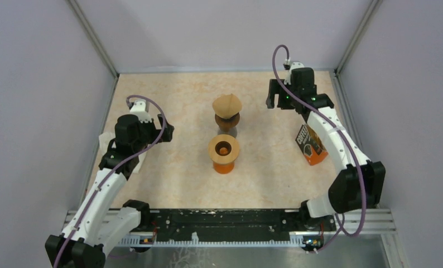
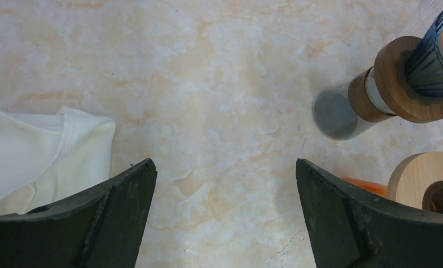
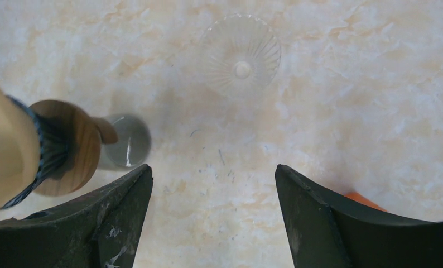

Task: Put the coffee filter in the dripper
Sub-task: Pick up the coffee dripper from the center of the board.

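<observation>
From above I see the coffee filter (image 1: 227, 104) as a brown cone in the middle of the bench (image 1: 169, 184). Just in front of it stands a wooden ring on an orange base (image 1: 224, 152), and both arms are at the sides, well apart from it. The left wrist view shows the left claw (image 2: 225, 164) released wide and empty, over bare bench near a white cloth (image 2: 41, 151). At the right edge the dark ribbed dripper (image 2: 431, 64) rests on a wooden collar (image 2: 395, 78), with the filter rising out of it. The right wrist view shows the right claw (image 3: 213, 167) also released and empty, with a clear ribbed glass piece (image 3: 241, 54) lying ahead. I judge the task nearly finished: the filter seems seated in the dripper, and only a check that it sits straight may be left.
</observation>
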### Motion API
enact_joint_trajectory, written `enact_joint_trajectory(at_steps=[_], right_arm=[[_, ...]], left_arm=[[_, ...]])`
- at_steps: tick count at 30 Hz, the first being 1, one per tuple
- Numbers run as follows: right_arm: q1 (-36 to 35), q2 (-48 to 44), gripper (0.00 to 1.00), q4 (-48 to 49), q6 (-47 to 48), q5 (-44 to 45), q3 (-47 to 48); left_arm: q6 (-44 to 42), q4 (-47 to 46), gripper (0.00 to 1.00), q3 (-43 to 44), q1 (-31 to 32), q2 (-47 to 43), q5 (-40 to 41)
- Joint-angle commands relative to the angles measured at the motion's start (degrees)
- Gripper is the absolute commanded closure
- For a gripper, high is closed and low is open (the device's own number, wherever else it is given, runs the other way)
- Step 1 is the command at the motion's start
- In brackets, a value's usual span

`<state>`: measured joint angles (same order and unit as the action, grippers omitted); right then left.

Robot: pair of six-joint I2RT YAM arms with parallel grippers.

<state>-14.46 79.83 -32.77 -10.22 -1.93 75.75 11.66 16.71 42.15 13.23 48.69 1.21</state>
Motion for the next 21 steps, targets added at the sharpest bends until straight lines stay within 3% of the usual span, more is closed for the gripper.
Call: enact_joint_trajectory(at_steps=[1,21], right_arm=[[3.52,4.29,0.2,8.78,-1.03,-5.31,0.93],[10.64,29.01,0.4,17.36,-4.35,-10.1,10.07]], left_arm=[[-1.26,-0.8,0.01,-0.15,-0.23,0.11,-2.28],[-2.47,-0.23,0.01,0.69,-0.31,3.07,-5.58]])
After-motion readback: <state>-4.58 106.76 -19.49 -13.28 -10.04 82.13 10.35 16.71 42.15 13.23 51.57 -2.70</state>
